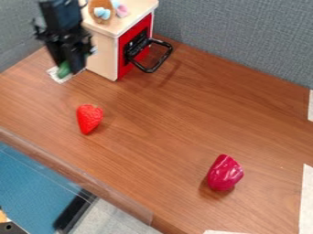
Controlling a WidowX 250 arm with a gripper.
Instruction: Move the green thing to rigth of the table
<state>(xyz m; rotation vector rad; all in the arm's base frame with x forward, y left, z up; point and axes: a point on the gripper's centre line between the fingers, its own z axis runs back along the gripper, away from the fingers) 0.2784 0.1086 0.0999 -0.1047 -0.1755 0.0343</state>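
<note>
The black gripper (71, 71) hangs low over the far left of the wooden table (165, 137), in front of the toy oven's left side. A green thing (63, 69) shows at the gripper's lower end, partly hidden behind it, above a white patch on the table. Whether the gripper holds it cannot be made out.
A toy oven (116, 43) with a red front and black handle stands just right of the gripper, small toys on top. A strawberry (89, 118) lies left of centre, a dark pink pepper (224, 172) at the lower right. Grey partitions (245, 36) border the back.
</note>
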